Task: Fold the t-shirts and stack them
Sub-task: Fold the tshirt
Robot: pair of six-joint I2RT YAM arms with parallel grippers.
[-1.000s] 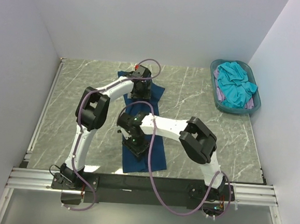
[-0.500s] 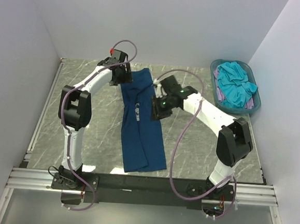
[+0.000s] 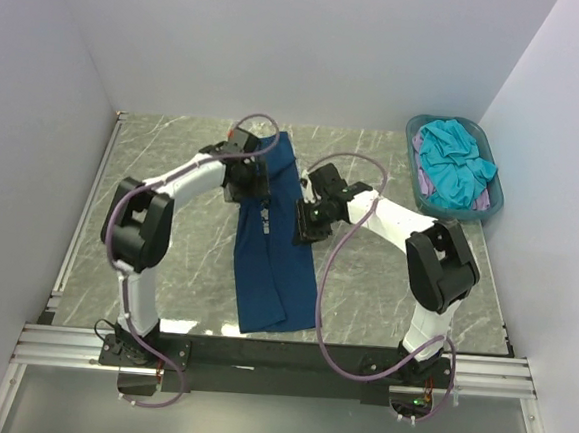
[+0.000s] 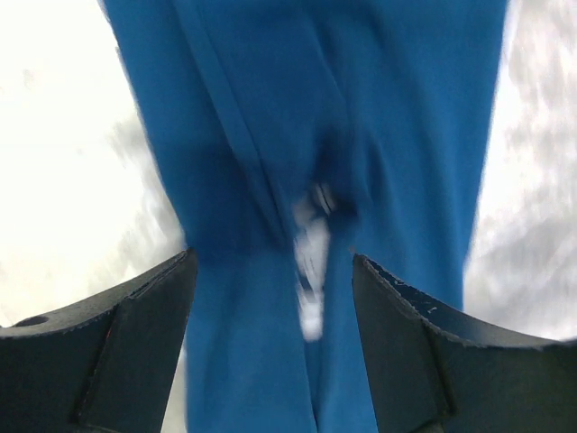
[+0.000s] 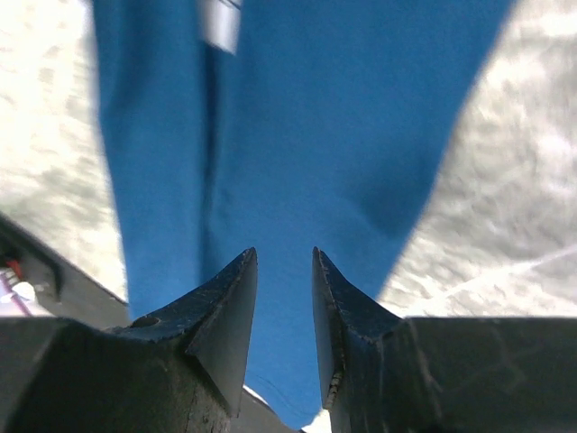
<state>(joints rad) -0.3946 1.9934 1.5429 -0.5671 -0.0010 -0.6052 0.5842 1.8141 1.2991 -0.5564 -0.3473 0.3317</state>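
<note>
A dark navy t-shirt [image 3: 274,265] lies flat as a long narrow strip running from the back of the table to its front edge, white chest print [image 3: 265,218] [image 4: 311,262] facing up. My left gripper [image 3: 249,181] [image 4: 273,257] hovers over the strip's left edge near the print, open wide, nothing between its fingers. At the strip's right edge my right gripper [image 3: 307,223] [image 5: 284,251] hangs above the cloth, jaws a narrow gap apart and empty. A turquoise t-shirt [image 3: 454,164] lies crumpled in the basket, with a pale lilac one [image 3: 425,183] under it.
The teal plastic basket [image 3: 417,136] stands at the back right against the right wall. White walls close the table on the left, back and right. Grey marble tabletop [image 3: 166,257] shows on both sides of the strip.
My left gripper came forward and right from the shirt's back left corner to the print. The right gripper shifted back and slightly right onto the strip's right edge and its jaws narrowed.
</note>
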